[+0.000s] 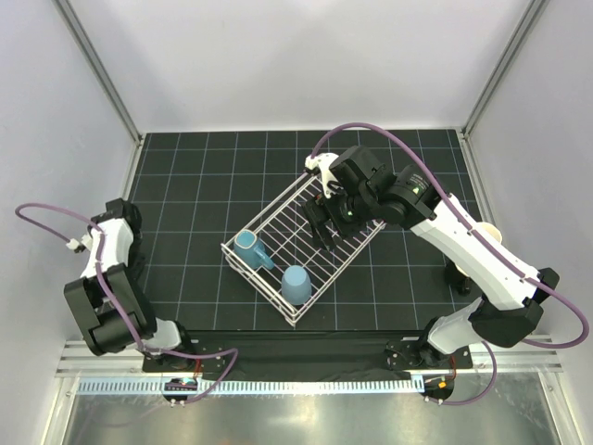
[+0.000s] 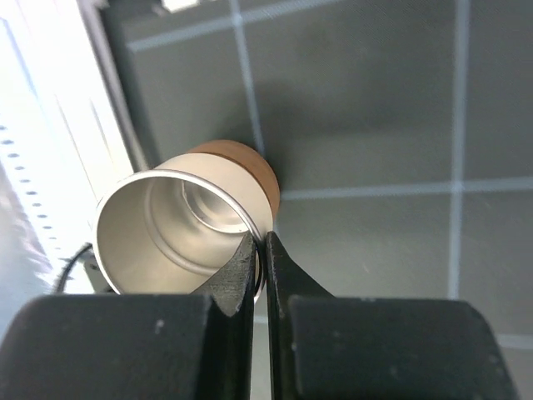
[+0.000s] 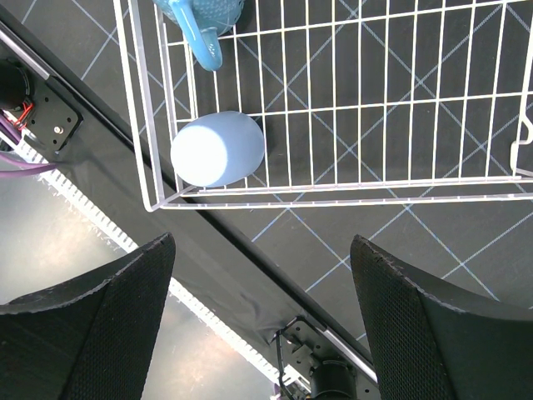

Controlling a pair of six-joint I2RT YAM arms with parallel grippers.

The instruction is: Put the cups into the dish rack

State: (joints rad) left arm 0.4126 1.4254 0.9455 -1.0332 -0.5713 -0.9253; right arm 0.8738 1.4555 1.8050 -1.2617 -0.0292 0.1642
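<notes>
The black gridded surface (image 1: 185, 176) sat inside plain white walls, with the dish rack (image 1: 296, 232) skewed at its middle. A blue handled mug (image 1: 248, 248) and a light blue tumbler (image 1: 296, 283) stood in the rack's near-left end; the rest of its grid was bare.

Well to the left of the rack, my left hand (image 2: 260, 250) was pressed together on the rim of a brown metal cup (image 2: 179, 229), one finger inside the wall and one outside. The cup's mouth faced the wrist camera. My right hand (image 3: 258, 246) hung spread and empty above the rack.

I judged a rim pinch this thin would let the cup swing. I meant to lift straight up, carry slowly toward the rack, and aim for bare grid beyond the tumbler. I would first move the right hand off the rack.
</notes>
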